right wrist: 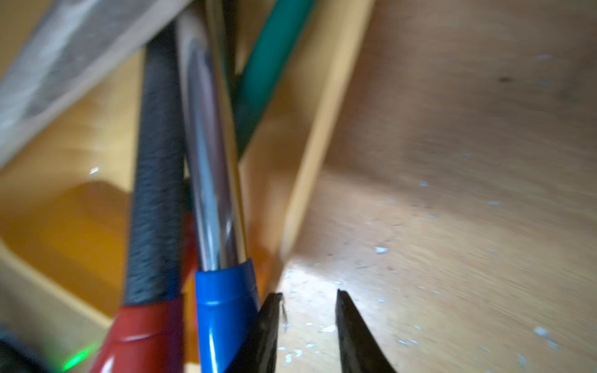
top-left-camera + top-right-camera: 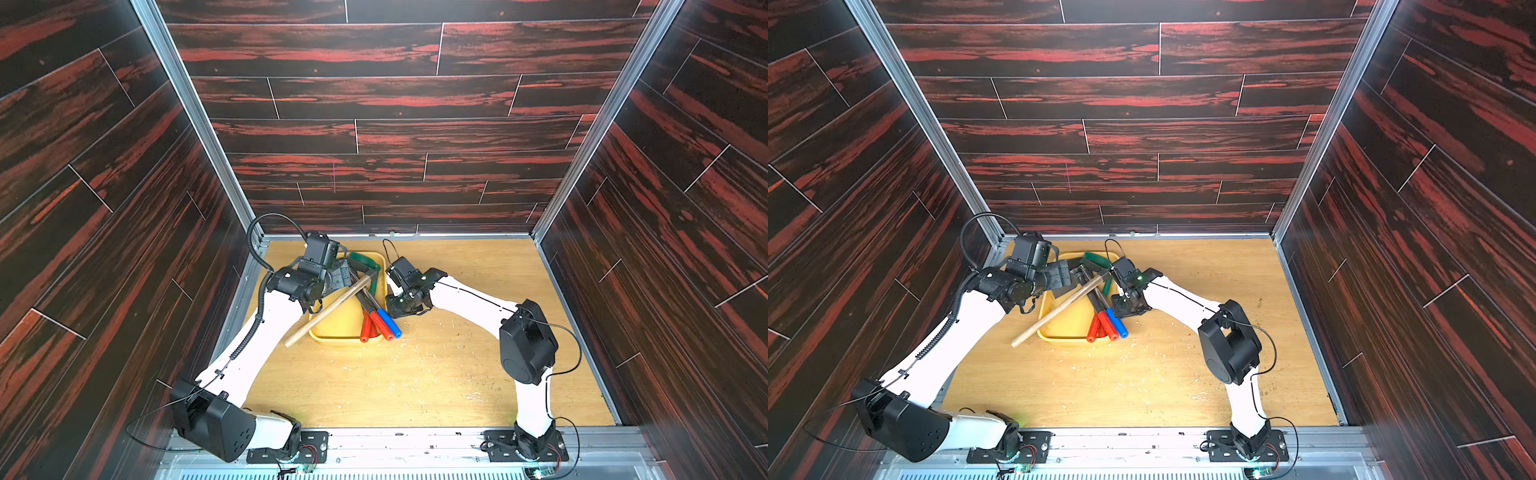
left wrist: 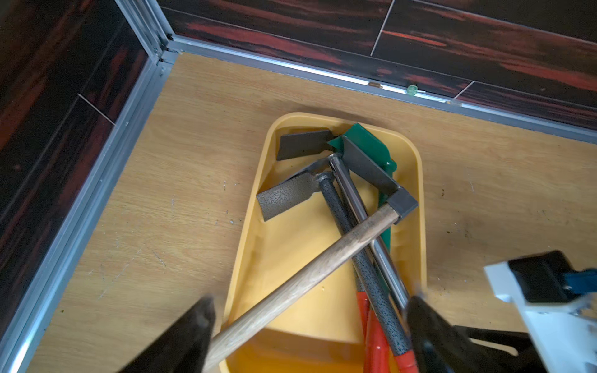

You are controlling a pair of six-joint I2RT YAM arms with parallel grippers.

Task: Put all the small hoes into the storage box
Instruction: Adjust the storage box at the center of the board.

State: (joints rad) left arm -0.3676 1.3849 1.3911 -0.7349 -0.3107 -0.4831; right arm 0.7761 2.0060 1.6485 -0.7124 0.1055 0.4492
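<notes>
Both empty: left gripper (image 3: 311, 298) spread wide astride the wooden hoe (image 3: 300, 282), right gripper (image 1: 308, 294) blurred, narrowly parted.

Both top views are bright and sharp with straight edges; the right wrist view is smeared, glare whitening the counter (image 1: 310, 274).
</notes>
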